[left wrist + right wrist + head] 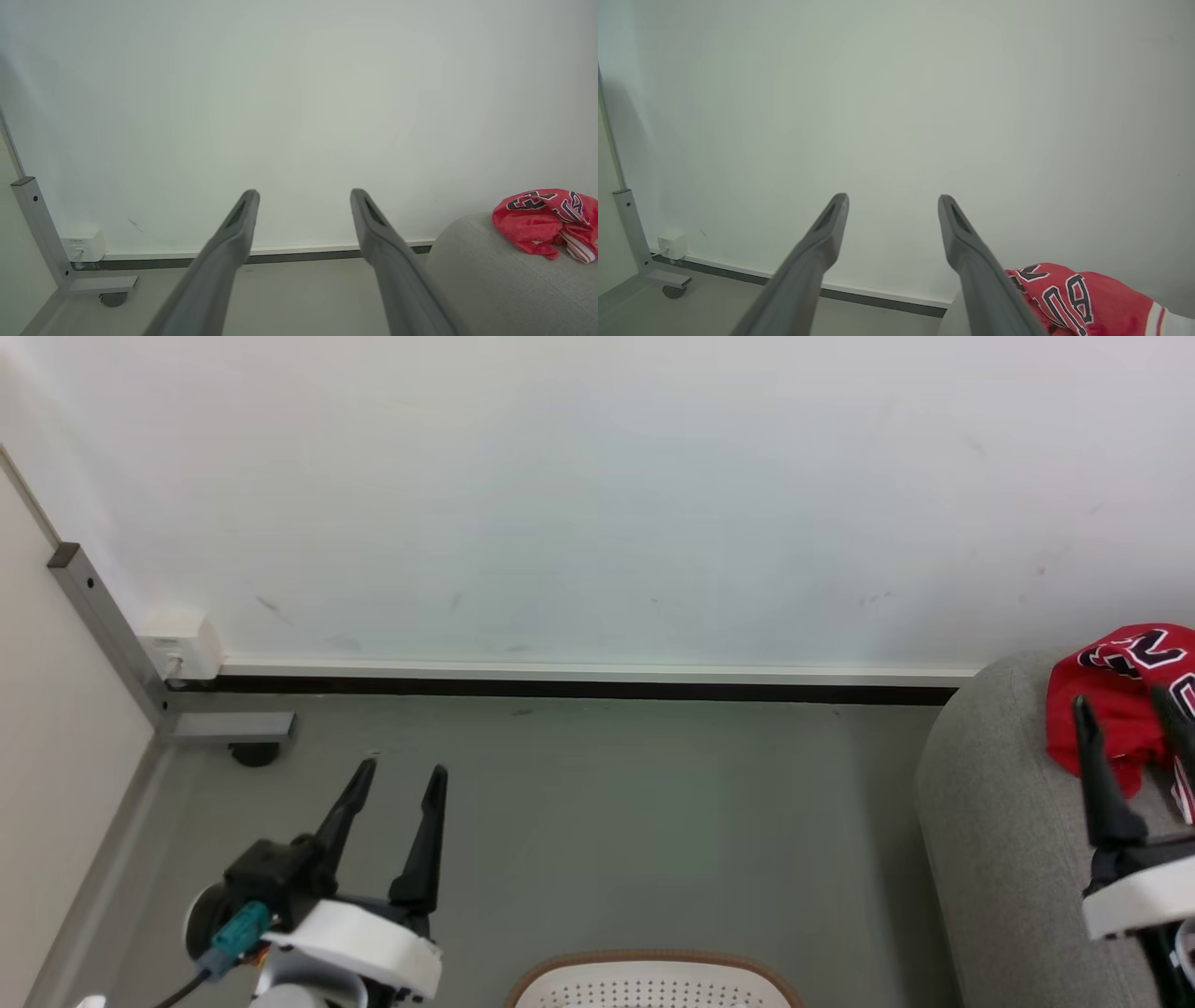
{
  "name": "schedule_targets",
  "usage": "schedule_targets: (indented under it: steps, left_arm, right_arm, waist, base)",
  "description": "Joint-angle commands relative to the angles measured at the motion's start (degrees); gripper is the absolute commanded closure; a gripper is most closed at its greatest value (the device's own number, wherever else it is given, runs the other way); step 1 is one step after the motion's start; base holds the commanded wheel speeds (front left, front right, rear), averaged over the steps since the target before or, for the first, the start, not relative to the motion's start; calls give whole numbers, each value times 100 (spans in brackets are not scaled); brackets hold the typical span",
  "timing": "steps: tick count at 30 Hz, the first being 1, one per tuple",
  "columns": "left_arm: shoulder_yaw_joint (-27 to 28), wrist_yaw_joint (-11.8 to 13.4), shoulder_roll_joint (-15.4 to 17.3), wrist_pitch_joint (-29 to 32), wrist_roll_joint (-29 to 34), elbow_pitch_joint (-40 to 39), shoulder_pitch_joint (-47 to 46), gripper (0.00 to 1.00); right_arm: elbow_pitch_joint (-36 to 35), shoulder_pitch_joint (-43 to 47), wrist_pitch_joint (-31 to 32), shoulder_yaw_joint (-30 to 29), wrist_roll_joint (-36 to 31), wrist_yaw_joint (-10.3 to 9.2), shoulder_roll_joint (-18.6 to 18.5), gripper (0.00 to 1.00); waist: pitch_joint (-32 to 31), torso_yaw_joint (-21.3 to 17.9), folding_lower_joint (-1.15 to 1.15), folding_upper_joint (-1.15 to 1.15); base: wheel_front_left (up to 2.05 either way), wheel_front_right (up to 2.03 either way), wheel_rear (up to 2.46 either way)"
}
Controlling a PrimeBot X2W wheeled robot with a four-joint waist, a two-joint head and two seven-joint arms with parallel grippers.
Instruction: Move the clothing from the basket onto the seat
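The clothing, a red jersey [1125, 700] with black-and-white lettering, lies bunched on the grey seat [999, 840] at the right; it is the same clothing [544, 219] on the seat [495, 284] in the left wrist view, and the clothing [1083, 303] again low in the right wrist view. The white basket [653, 980] with a brown rim peeks in at the bottom middle; its inside is hidden. My left gripper [403, 773] hangs open above the floor, left of the basket. My right gripper [1120, 695] stands open over the seat in front of the jersey, holding nothing.
A white wall with a pale skirting strip [597, 669] runs across the back. A grey metal frame leg [103, 625] with a castor [254, 754] and a white socket box [179, 646] stand at the left. Grey floor [607, 821] lies between basket and wall.
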Motion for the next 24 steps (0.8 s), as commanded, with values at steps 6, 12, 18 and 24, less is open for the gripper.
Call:
schedule_targets:
  steps: [6,12,18,24]
  left_arm:
    - [401,58,-125,-2,227,-144,492,0]
    - [774,-56,-389,-2,401,-244,863,0]
    - [1078,-249,-591,-2,650,-231,1055,0]
    - [1266,-421,-762,-3,903,-206,1108,0]
  right_arm:
    - [-547,855,-270,-249,-317,-13,583,0]
    - [-1033,1590,-305,-327,-489,-13,1040,0]
    - [-1251,1940,-308,-491,-611,-13,1343,0]
    - [-1225,2000,-309,-697,-755,-13,1518,0]
  waist:
    - [8,3,2,0]
    - [39,34,2,0]
    - [60,-13,2,0]
    - [83,-77,2,0]
  base:
    - [0,0,0]
    - [0,0,0]
    - [0,0,0]
    - [0,0,0]
